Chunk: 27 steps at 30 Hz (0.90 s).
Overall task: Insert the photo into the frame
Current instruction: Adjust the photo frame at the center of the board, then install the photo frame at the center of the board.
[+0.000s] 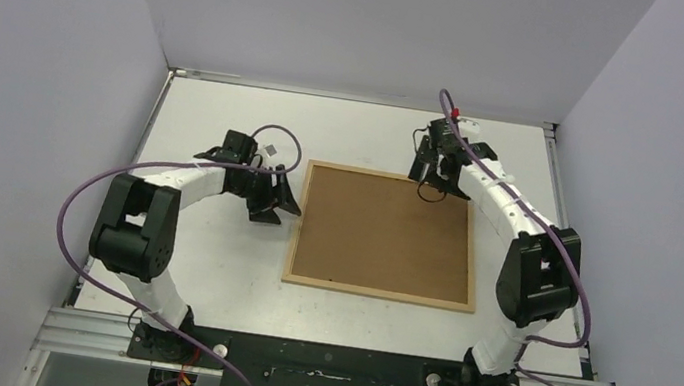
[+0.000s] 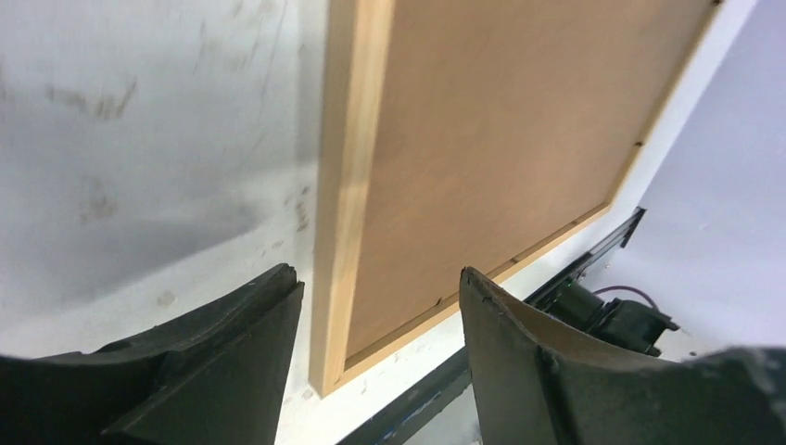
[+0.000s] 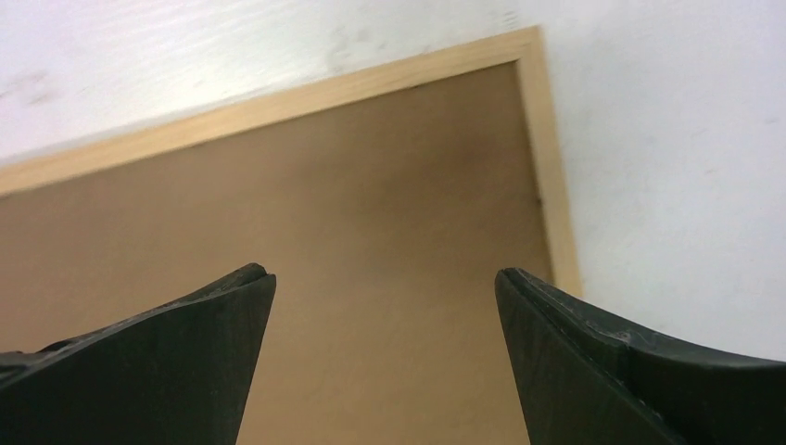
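Observation:
The frame (image 1: 297, 219) lies flat in the middle of the white table, its thin light wood strips enclosing a brown backing panel (image 1: 383, 231). The photo is out of view. My left gripper (image 1: 280, 207) hovers just off the frame's left strip, open and empty; in the left wrist view that strip of the frame (image 2: 348, 185) and the panel (image 2: 500, 139) run between the spread fingers of the left gripper (image 2: 380, 273). My right gripper (image 1: 432, 187) hangs over the far right corner, open and empty. The right wrist view shows the right gripper (image 3: 385, 273) above the panel (image 3: 324, 204) and the frame's corner (image 3: 547, 167).
Grey enclosure walls rise close to the table on the left, right and back. A metal rail (image 1: 324, 362) carrying both arm bases runs along the near edge. The right arm's base (image 2: 612, 311) shows past the frame in the left wrist view.

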Tool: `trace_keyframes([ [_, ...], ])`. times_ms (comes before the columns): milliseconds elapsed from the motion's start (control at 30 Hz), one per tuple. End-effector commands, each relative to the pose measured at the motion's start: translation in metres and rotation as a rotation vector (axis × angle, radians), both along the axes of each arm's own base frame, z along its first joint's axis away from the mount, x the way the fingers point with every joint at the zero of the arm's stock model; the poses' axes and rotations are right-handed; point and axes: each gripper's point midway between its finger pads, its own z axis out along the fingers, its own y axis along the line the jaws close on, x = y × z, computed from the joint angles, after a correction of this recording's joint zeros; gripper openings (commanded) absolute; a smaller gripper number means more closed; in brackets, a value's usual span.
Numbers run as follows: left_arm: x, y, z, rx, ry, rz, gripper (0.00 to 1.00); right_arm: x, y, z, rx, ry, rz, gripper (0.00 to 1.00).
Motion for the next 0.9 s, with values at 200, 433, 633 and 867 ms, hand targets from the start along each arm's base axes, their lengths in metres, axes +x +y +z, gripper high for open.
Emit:
trace_keyframes([
  [200,0.078,-0.022,-0.001,-0.079,-0.005,-0.021,0.49,-0.071,0.181,0.011,0.404,0.07,0.355,0.82],
  [433,0.092,-0.016,-0.023,-0.058,0.056,0.008,0.34,-0.103,0.255,-0.023,0.416,0.151,0.472,0.66],
  [633,0.085,-0.018,-0.034,-0.077,0.099,0.029,0.19,-0.108,0.287,-0.042,0.42,0.172,0.494,0.67],
  [867,0.08,-0.02,-0.039,-0.092,0.131,0.039,0.11,-0.116,0.301,-0.061,0.378,0.216,0.489,0.6],
])
